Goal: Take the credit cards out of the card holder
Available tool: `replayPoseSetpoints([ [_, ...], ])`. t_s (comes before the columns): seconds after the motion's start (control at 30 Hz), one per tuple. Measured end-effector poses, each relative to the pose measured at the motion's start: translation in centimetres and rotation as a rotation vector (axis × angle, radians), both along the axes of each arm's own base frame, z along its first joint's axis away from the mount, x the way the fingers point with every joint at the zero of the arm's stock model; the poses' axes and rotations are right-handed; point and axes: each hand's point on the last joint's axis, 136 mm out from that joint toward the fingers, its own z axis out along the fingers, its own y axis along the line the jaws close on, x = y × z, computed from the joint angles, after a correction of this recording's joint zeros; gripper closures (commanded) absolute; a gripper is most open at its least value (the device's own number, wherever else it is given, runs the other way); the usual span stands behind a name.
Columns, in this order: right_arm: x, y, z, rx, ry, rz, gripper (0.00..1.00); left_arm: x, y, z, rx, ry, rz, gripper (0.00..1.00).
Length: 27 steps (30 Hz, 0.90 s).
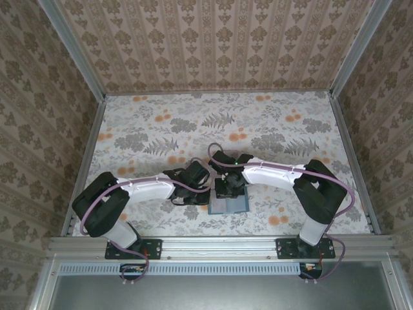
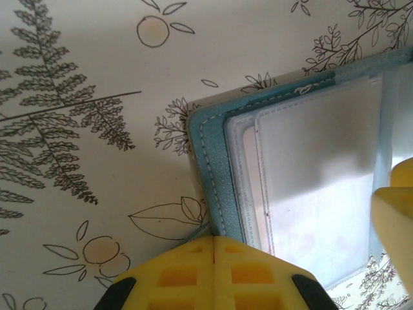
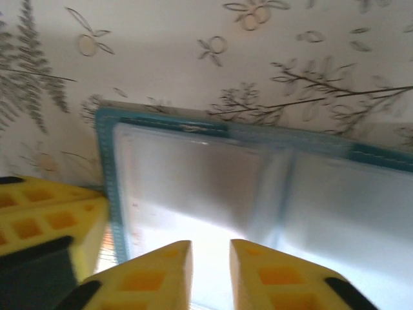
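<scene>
- Top external view: the flower-patterned worktop carries the card holder near its front edge, between the two arms. From here the holder reads as a flat grey-blue rectangle.
- Right wrist view shows the holder lying open, with both panels spread, a fold between them and a teal rim.
- Left wrist view adds detail the overhead view lacks: a stitched teal border around cloudy, translucent pocket faces layered one over another.
- Inside those pockets a pale card shows as a pinkish strip by the pocket's edge. What else they hold I cannot tell.
- Right fingers stand apart by a narrow gap, low over the pocket face.
- Left fingers are pressed together, their tips at the holder's border near its corner.
</scene>
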Motion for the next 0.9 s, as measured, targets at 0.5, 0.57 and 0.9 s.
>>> replayPoseSetpoints([
  [0.5,0.0,2.5,-1.4,0.121,0.040,-0.029,0.75,0.0,0.1,-0.1,-0.011,0.013,0.009,1.00],
  [0.57,0.0,2.2,-1.5,0.108,0.040,-0.033,0.69,0.0,0.2,-0.1,-0.010,0.013,0.009,1.00],
  [0.9,0.0,0.8,-1.3,-0.005,0.003,-0.012,0.54,0.0,0.2,-0.1,-0.013,0.010,0.009,1.00],
])
